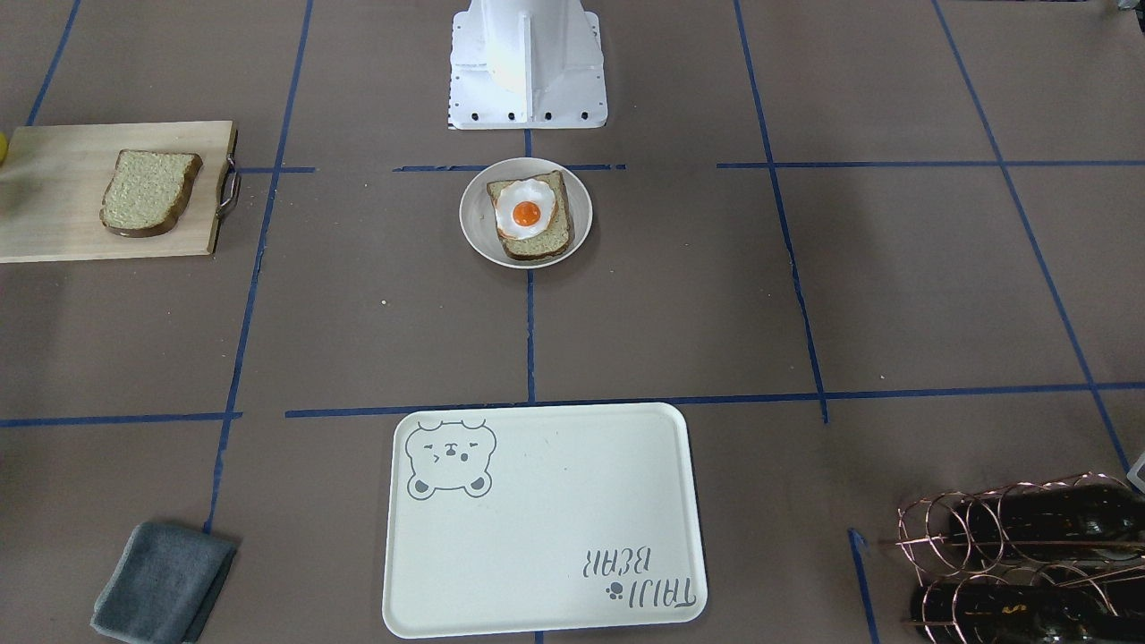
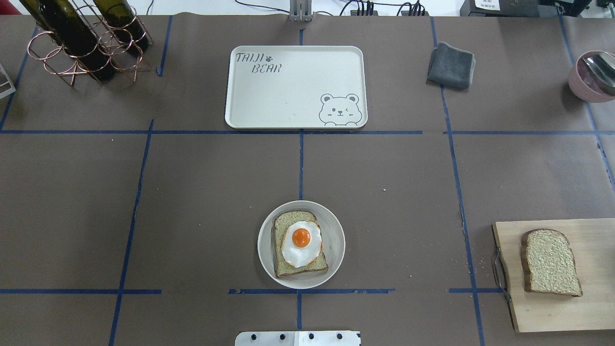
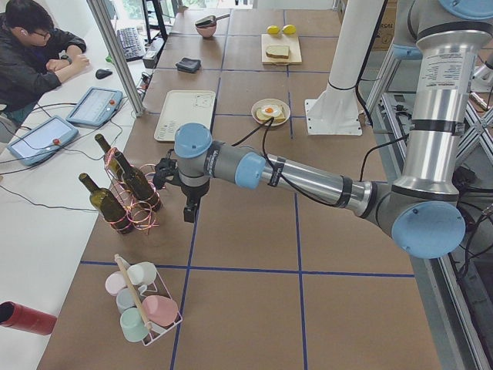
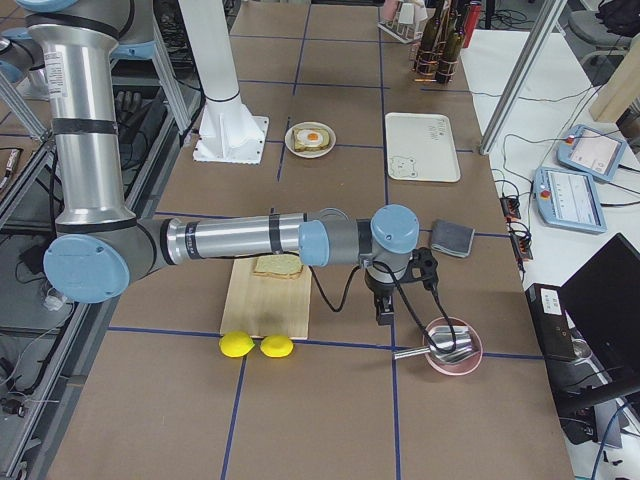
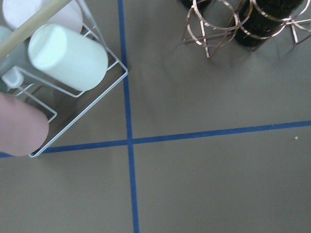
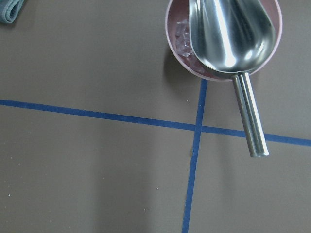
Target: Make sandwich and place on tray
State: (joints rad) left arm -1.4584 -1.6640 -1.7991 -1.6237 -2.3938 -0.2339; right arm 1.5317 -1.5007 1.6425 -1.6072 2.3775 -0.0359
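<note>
A small round plate [image 2: 263, 246] near the robot's base holds one wholegrain bread slice [image 2: 284, 222] with a fried egg [image 2: 301, 243] on top, uncovered. The plate also shows in the front view [image 1: 470, 215]. A second bread slice [image 2: 550, 262] lies on the wooden cutting board [image 2: 543, 312] at the right. The cream bear tray [image 2: 295, 86] lies bare at the far middle. My left gripper [image 3: 188, 212] hangs by the bottle rack, far from the plate. My right gripper [image 4: 383, 312] hangs near the pink bowl. Both are open.
A copper rack with wine bottles [image 2: 81, 41] stands far left. A grey cloth [image 2: 450, 66] lies right of the tray. A pink bowl with a metal scoop [image 2: 593, 77] sits far right. A wire rack of cups [image 3: 142, 304] and two lemons [image 4: 255, 345] sit at the table's ends.
</note>
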